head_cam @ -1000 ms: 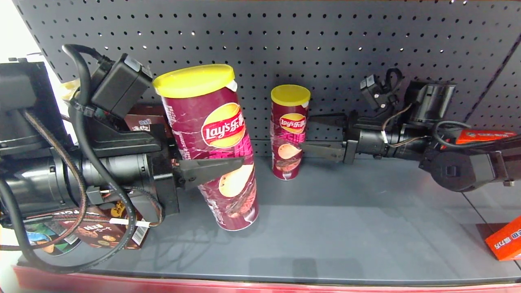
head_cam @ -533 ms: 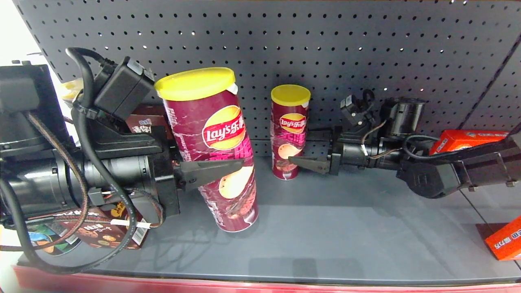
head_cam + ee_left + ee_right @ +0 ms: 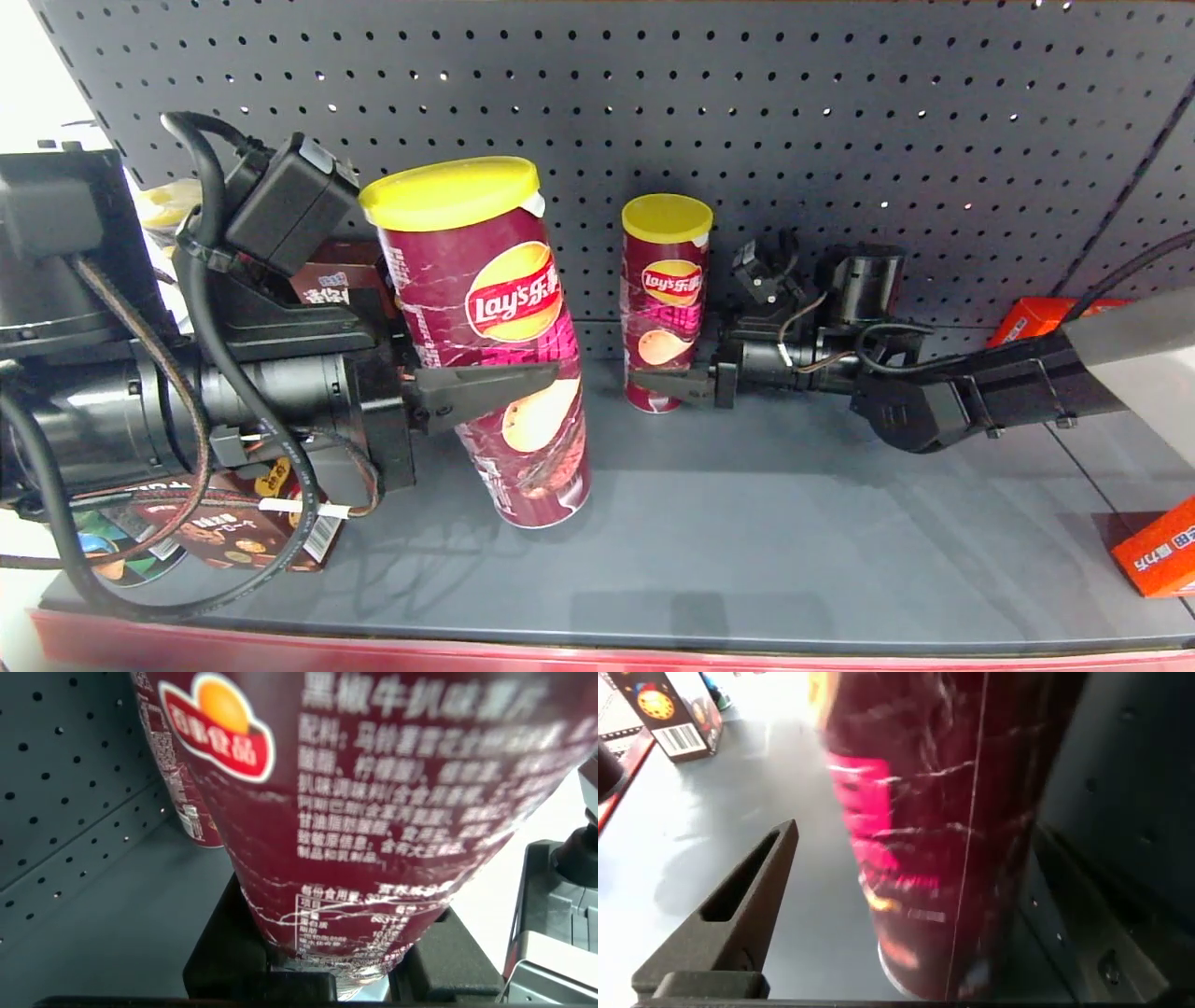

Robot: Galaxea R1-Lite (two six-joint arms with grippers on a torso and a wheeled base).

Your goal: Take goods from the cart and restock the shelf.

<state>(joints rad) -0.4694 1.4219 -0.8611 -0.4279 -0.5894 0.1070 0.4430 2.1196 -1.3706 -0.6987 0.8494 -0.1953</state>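
In the head view, a tall maroon chips can (image 3: 485, 308) with a yellow lid leans over the grey shelf floor (image 3: 794, 541). My left gripper (image 3: 504, 369) is shut on its middle. The left wrist view shows this can (image 3: 374, 812) up close, clamped in the gripper (image 3: 336, 966). A second, smaller chips can (image 3: 665, 289) stands upright against the pegboard. My right gripper (image 3: 653, 373) is open around its lower half, with one finger (image 3: 677, 383) in front of it. In the right wrist view the small can (image 3: 952, 812) sits between the fingers (image 3: 738, 915), with a gap on one side.
The pegboard back wall (image 3: 840, 112) stands close behind the small can. Orange boxes lie at the right (image 3: 1158, 560) and back right (image 3: 1041, 317). A cookie box (image 3: 215, 537) lies under my left arm and a brown box (image 3: 327, 280) behind it. The shelf's red front lip (image 3: 560, 653) runs below.
My right arm has slid left along the shelf until its open fingers reach around the small can. The left gripper and its can have barely moved.
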